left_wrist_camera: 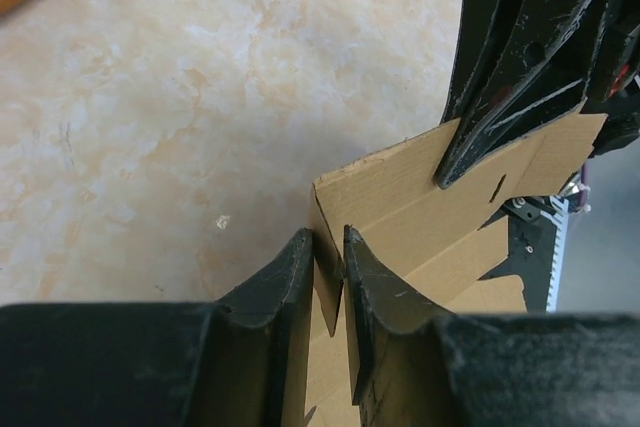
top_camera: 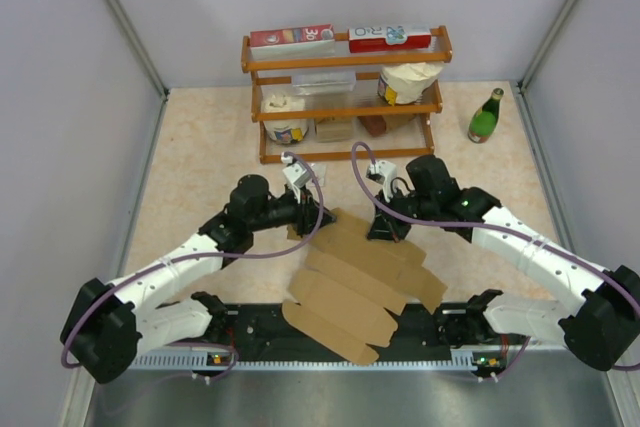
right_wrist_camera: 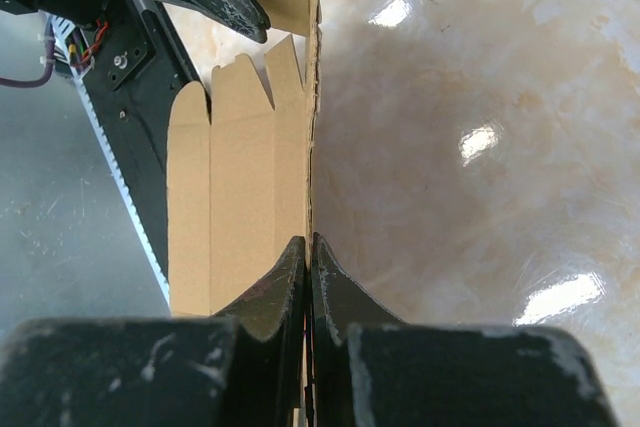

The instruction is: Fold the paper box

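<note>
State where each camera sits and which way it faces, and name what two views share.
Top external: above and behind the arms, looking down at the unfolded paper box, shelf rack and green bottle; both arms show.
Left wrist: on the left arm, looking along the left hand at a box edge; its fingers show.
Right wrist: on the right arm, looking along the right hand, pinching the box.
Shared: each wrist view shows the other hand.

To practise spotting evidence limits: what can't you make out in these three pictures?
Left wrist: whether the left gripper pinches the paper box; its fingers hide contact.
Right wrist: box's near end, behind the right gripper.
Top view: box's far edge, under both grippers.
Top view: rack labels, too small.
</note>
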You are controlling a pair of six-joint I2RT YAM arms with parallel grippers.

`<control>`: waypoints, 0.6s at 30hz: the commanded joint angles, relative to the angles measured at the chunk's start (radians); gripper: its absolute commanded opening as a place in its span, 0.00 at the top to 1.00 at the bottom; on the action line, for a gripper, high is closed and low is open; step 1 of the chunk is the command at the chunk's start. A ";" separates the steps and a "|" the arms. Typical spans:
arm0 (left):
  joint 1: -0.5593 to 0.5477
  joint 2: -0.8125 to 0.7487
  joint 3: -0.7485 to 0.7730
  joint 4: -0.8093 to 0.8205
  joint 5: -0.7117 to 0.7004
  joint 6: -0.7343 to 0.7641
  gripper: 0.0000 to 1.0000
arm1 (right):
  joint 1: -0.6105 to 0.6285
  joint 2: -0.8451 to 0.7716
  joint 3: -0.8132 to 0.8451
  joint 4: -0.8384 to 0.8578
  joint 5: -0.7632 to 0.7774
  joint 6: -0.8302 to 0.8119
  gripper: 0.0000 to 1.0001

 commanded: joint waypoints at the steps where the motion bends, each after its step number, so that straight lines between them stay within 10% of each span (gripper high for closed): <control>1: -0.035 -0.032 0.052 -0.017 -0.076 0.015 0.79 | 0.012 -0.030 -0.003 0.045 0.005 0.017 1.00; 18: -0.152 -0.037 0.108 -0.088 -0.278 0.023 0.90 | 0.012 -0.017 -0.003 0.051 0.023 0.023 1.00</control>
